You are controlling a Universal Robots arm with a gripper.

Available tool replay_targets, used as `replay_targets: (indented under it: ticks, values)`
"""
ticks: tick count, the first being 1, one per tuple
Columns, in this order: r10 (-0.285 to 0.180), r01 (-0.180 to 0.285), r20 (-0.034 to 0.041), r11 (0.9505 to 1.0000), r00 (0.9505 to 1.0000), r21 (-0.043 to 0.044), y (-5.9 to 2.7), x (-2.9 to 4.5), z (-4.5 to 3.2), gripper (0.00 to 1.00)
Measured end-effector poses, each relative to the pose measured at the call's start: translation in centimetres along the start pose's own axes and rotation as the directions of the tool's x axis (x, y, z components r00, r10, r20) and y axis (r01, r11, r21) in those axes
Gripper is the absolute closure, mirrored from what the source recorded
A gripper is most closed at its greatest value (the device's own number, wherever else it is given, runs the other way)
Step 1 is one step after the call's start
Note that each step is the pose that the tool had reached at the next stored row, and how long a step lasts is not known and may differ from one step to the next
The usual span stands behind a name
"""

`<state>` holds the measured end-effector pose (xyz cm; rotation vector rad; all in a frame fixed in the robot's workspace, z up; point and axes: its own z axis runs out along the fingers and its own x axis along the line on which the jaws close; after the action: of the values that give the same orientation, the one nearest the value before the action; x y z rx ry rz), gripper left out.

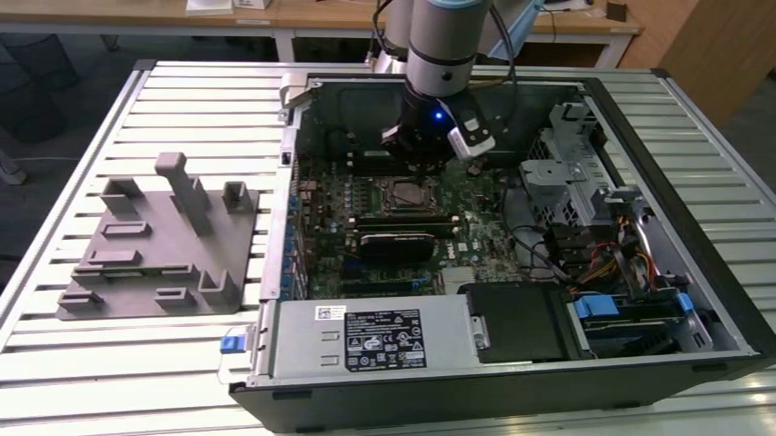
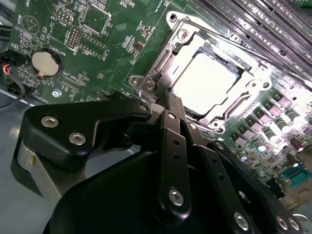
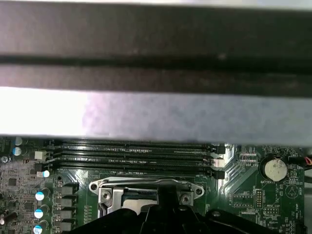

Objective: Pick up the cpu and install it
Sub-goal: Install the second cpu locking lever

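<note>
My arm points straight down inside the PC case [image 1: 679, 300], gripper [image 2: 168, 105] just over the socket [image 2: 170, 22] edge; jaws closed, holding nothing. The cpu [image 2: 207, 83] sits in the socket, w/ RAM slots [image 3: 131, 157] just beside; grey holder [image 1: 152, 245] on counter [image 1: 73, 363], well apart.

The exterior view looks from high above and from some distance, facing down on the slatted desk [image 1: 73, 363], the open computer case [image 1: 510, 236] and the arm [image 1: 439, 45]. The second wrist view sits very close behind the tool [image 2: 168, 100] and faces along it, slanted, to the socket [image 2: 209, 83] on the motherboard [image 2: 112, 34]. The first wrist view is also close to the board and looks over the tool [image 3: 165, 204] at the socket [image 3: 146, 192], the memory slots [image 3: 131, 156] and the case wall [image 3: 156, 48]. Both wrist views share the socket and the coin battery [image 2: 45, 63] [image 3: 274, 169].
</note>
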<state>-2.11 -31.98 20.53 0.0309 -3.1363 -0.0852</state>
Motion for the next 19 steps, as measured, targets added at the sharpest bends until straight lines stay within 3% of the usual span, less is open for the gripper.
replay_targets:
  ticks: [4,9,19]
  values:
    - [0.000,0.000,-0.0001,1.0000,1.0000,0.0002,0.00,-0.01,-0.26,0.89]
    - [0.000,0.000,-0.0001,1.0000,1.0000,0.0002,0.06,-0.01,-1.39,0.89]
    - [0.000,0.000,0.0000,1.0000,1.0000,0.0001,-0.94,0.01,-1.47,0.89]
